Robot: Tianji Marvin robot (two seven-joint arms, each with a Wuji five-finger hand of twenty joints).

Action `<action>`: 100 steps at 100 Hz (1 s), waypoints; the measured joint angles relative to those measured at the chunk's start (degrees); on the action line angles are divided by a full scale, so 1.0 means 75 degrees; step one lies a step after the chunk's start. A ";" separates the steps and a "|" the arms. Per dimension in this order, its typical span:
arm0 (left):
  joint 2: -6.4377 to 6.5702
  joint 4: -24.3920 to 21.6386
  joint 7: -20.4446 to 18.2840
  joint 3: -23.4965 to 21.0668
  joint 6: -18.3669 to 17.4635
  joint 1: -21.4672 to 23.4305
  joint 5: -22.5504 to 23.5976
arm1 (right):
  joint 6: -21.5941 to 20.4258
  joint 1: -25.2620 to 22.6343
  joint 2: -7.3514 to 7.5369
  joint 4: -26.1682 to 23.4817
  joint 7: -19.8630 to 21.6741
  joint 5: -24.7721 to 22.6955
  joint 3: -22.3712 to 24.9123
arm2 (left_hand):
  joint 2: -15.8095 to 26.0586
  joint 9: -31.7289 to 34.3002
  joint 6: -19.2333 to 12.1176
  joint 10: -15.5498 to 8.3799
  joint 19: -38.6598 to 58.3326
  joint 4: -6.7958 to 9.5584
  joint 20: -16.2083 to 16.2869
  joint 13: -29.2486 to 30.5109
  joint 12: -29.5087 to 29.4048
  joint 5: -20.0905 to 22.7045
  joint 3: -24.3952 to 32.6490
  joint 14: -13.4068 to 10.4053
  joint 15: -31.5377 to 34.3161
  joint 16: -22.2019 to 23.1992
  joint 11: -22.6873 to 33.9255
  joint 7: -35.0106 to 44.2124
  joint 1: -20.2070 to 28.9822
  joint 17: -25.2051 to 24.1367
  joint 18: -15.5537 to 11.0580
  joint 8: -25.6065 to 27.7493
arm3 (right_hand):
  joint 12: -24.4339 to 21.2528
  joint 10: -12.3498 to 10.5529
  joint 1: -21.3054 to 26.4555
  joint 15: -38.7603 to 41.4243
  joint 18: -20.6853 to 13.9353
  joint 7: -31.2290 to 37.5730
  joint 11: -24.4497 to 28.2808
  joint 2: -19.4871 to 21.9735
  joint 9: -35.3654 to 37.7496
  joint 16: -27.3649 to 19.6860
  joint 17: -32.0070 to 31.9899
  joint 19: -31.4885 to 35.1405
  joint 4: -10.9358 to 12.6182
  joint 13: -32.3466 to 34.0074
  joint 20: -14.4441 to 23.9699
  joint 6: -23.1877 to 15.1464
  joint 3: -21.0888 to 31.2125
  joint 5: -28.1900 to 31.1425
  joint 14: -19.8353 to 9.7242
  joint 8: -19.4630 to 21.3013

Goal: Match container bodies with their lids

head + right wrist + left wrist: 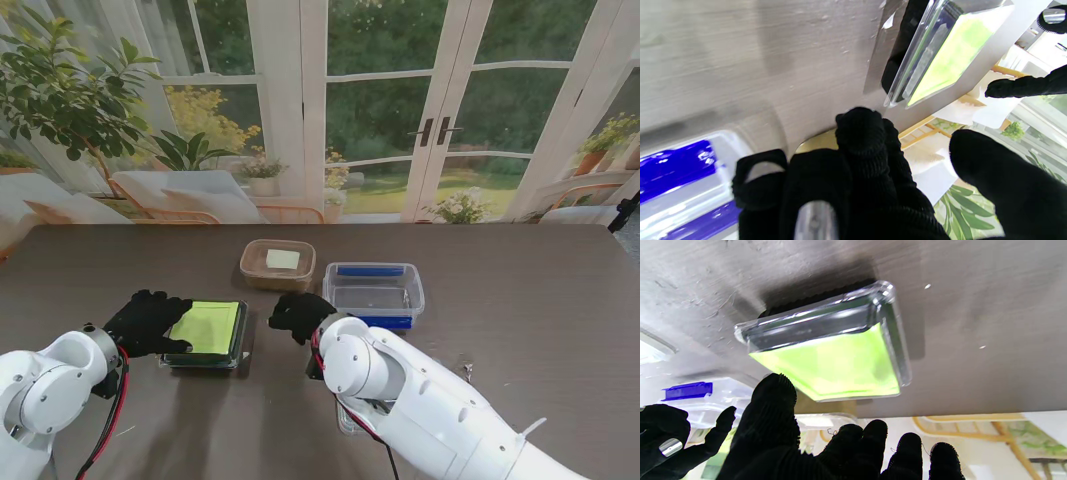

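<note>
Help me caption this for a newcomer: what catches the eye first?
The bright green box on the table's left side, with the black-gloved left hand moving open above its edge. To its right, the right hand hovers beside a clear tub with blue clips; a tan tub sits farther from me.

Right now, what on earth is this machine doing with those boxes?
It is sorting boxes and lids. Its left hand moves over the edge of the green-lidded container, fingers spread, not gripping. Its right hand hovers between that box and the clear tub with blue clips, holding nothing. A tan container sits farther back, untouched.
</note>
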 measured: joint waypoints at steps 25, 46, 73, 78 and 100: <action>0.0017 0.0165 0.0283 0.0557 -0.0608 -0.0272 0.0005 | 0.0025 -0.0803 0.0471 -0.0888 0.0162 -0.0682 0.0745 | -0.0435 -0.0079 -0.0109 -0.0178 -0.0330 0.0000 -0.0647 -0.0006 -0.0070 0.0007 0.0026 -0.0170 0.0000 -0.0011 -0.0015 0.0030 0.0000 -0.0014 -0.0100 0.0077 | -0.0007 0.0005 0.0000 0.0000 0.0076 0.0000 0.0000 0.0000 0.0000 -0.0001 0.0000 0.0000 0.0000 0.0000 0.0000 -0.0001 0.0000 0.0005 0.0006 -0.0002; 0.0019 0.0278 0.0568 0.0898 -0.0950 -0.0513 0.0583 | -0.0126 -0.1197 0.0640 -0.1104 0.0166 -0.0883 0.1119 | -0.0603 -0.0075 -0.0197 -0.0269 -0.0332 -0.0001 -0.0704 0.0024 -0.0071 0.0029 0.0163 -0.0179 0.0000 -0.0011 -0.0015 0.0088 0.0007 -0.0014 -0.0178 0.0143 | -0.0018 0.0006 0.0000 0.0000 0.0078 0.0000 0.0000 0.0000 0.0000 -0.0001 0.0000 0.0000 0.0000 0.0000 0.0000 -0.0002 0.0000 0.0011 0.0007 -0.0007; 0.0020 0.0490 0.0880 0.1247 -0.0927 -0.0676 0.0762 | -0.0249 -0.1460 0.0712 -0.1141 0.0140 -0.0955 0.1434 | -0.0889 -0.0075 -0.0197 -0.0301 -0.0333 -0.0001 -0.0707 0.0040 -0.0139 0.0029 0.0414 -0.0179 0.0000 -0.0011 -0.0015 0.0088 0.0008 -0.0014 -0.0180 0.0204 | -0.0018 0.0008 0.0000 0.0000 0.0078 0.0000 0.0000 0.0000 0.0000 -0.0002 0.0000 0.0000 0.0000 0.0000 0.0000 -0.0002 0.0000 0.0035 0.0009 -0.0016; 0.0020 0.0541 0.0991 0.1328 -0.0866 -0.0690 0.0759 | -0.0259 -0.1482 0.0721 -0.1141 0.0136 -0.0949 0.1458 | -0.1003 -0.0075 -0.0198 -0.0317 -0.0333 -0.0001 -0.0707 0.0040 -0.0141 0.0018 0.0503 -0.0179 0.0000 -0.0011 -0.0015 0.0088 0.0011 -0.0014 -0.0180 0.0204 | -0.0019 0.0009 0.0000 0.0000 0.0078 0.0000 0.0000 0.0000 0.0000 -0.0002 0.0000 0.0000 0.0000 0.0000 0.0000 -0.0002 0.0000 0.0041 0.0010 -0.0017; 0.0007 0.0763 0.1462 0.1669 -0.0619 -0.0737 0.0862 | -0.0323 -0.1505 0.0742 -0.1108 0.0130 -0.0922 0.1498 | -0.1339 -0.0075 -0.0264 -0.0356 -0.0333 -0.0014 -0.0707 0.0040 -0.0143 0.0012 0.1683 -0.0179 0.0008 -0.0010 -0.0005 0.0088 -0.0311 -0.0014 -0.0180 0.0452 | -0.0020 0.0035 0.0000 0.0000 0.0082 -0.0049 0.0000 0.0000 0.0000 -0.0002 0.0000 0.0000 0.0000 0.0000 0.0000 -0.0002 0.0000 0.0259 0.0040 -0.0021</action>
